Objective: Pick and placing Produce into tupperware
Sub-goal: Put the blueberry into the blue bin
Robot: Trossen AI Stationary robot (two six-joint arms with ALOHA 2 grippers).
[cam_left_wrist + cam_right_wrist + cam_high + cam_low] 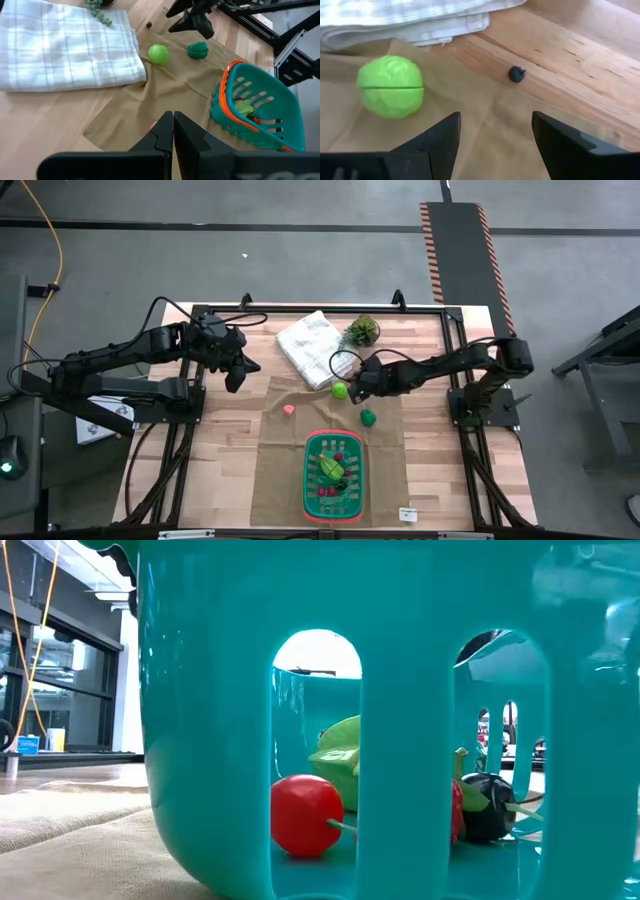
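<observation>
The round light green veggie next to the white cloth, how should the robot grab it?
Grip the round light green cabbage-like ball across its widest middle, coming straight down from above. It sits free on the tan cloth mat, with the folded white cloth near one side, so a top approach looks clearest. The right gripper is open beside it.

Right gripper (356,383) hovers beside the light-green produce ball (340,390) on brown cloth (290,450)

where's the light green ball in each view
high view: light green ball on the tan mat by the right gripper.
low view: not in it.
left wrist view: beside the white cloth.
right wrist view: near the cloth.
Shared landmark: the cloth.
</observation>
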